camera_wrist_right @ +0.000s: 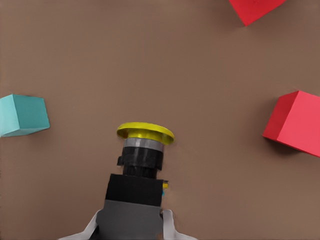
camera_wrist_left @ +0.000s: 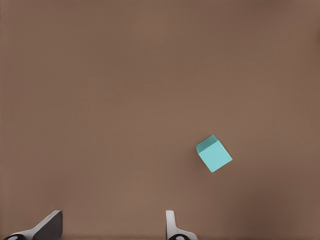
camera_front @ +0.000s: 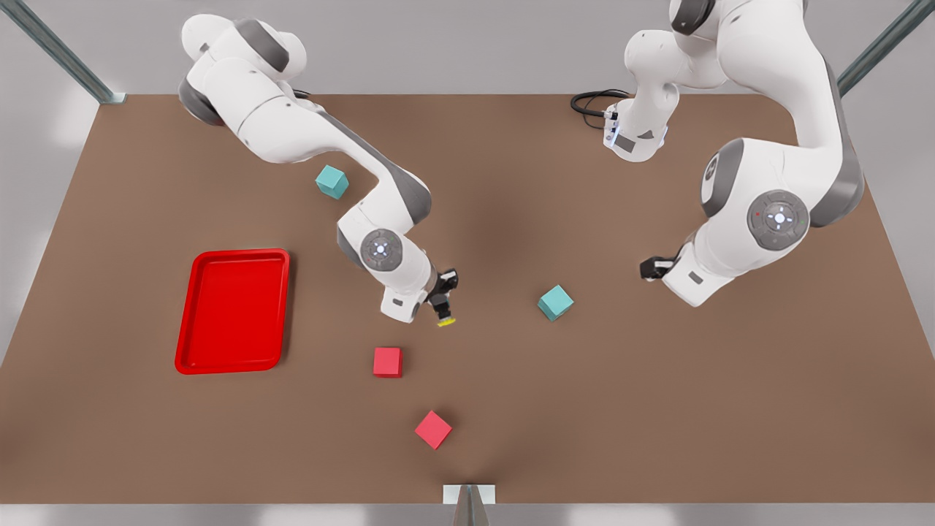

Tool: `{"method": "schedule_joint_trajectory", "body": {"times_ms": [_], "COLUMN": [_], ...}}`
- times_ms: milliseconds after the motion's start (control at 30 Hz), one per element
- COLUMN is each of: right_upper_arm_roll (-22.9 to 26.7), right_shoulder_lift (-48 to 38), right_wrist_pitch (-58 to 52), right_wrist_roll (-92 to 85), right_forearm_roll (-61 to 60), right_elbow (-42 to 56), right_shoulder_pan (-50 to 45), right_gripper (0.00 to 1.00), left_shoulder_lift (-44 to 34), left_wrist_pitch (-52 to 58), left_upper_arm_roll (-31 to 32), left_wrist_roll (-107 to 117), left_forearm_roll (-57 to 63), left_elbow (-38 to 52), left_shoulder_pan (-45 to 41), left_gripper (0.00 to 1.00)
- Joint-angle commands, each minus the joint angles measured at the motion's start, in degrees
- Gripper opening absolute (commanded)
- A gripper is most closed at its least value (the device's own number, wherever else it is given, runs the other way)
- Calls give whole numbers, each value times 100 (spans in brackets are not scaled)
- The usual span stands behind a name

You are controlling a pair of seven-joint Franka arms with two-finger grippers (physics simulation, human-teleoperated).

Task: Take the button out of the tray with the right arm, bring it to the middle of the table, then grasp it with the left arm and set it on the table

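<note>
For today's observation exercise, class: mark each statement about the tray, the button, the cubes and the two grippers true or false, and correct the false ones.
1. The button lies in the tray. False: the right gripper holds it above the table, near the middle.
2. The left gripper is open. True.
3. The left gripper holds a teal cube. False: it holds nothing; a teal cube sits on the table.
4. Two red cubes are on the table. True.

Nothing readable anywhere, honestly: no labels, brands, numbers or signs on any object or surface that I can make out.
</note>
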State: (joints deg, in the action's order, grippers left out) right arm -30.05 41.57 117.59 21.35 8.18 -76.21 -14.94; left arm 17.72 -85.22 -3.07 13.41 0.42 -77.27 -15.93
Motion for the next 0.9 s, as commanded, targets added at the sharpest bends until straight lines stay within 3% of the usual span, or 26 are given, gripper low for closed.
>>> {"method": "schedule_joint_trajectory", "body": {"times_ms": [0, 100, 267, 300, 400, 500, 533, 600, 633, 700, 733, 800, 867], "right_upper_arm_roll": [358, 974, 1176, 1185, 1168, 1089, 852, 596, 596, 588, 596, 596, 596], "right_shoulder_lift": [255, 932, 1433, 1451, 1310, 696, 519, -315, -834, -1449, -1625, -1827, -2082], "right_wrist_pitch": [-96, -122, -8, -17, -464, -1333, -1782, -2557, -2487, -2539, -2776, -2856, -3154], "right_wrist_roll": [3763, 4114, 4519, 4475, 4308, 3422, 2955, 1101, 345, -903, -1562, -2116, -2521], "right_forearm_roll": [96, 61, 52, 52, 52, 17, 17, 17, 35, 26, 26, 26, 43], "right_elbow": [483, 1539, 2145, 2146, 2145, 2066, 2058, 1355, 705, 168, 159, 168, 177], "right_shoulder_pan": [-474, -1362, -1899, -1899, -1758, -968, -511, 1001, 1677, 2732, 3154, 3770, 4131], "right_gripper": [52, 54, 55, 100, 100, 100, 100, 100, 100, 100, 100, 100, 100], "left_shoulder_lift": [21, 38, 47, 47, 47, 135, 188, 591, 750, 944, 908, 1444, 1866], "left_wrist_pitch": [-38, -65, -65, -65, -65, -345, -443, -460, -302, -188, -293, -1839, -2472], "left_upper_arm_roll": [0, 0, 0, 0, 0, 87, 254, 914, 922, 1142, 1186, 1177, 1177], "left_wrist_roll": [-5, -5, -5, 4, 12, -40, -382, -1165, -1175, -1051, -2709, -4373, -4400], "left_forearm_roll": [19, 204, 222, 222, 222, 178, 186, 239, 1750, 1671, 1690, 1408, 1382], "left_elbow": [1, 1, -8, 10, 19, 141, 265, 493, 651, 625, 555, 520, 607], "left_shoulder_pan": [2, -7, -16, -24, -42, -375, -508, -692, -1272, -1641, -1581, -1264, -1220], "left_gripper": [100, 100, 100, 100, 100, 100, 100, 100, 100, 100, 100, 100, 100]}}
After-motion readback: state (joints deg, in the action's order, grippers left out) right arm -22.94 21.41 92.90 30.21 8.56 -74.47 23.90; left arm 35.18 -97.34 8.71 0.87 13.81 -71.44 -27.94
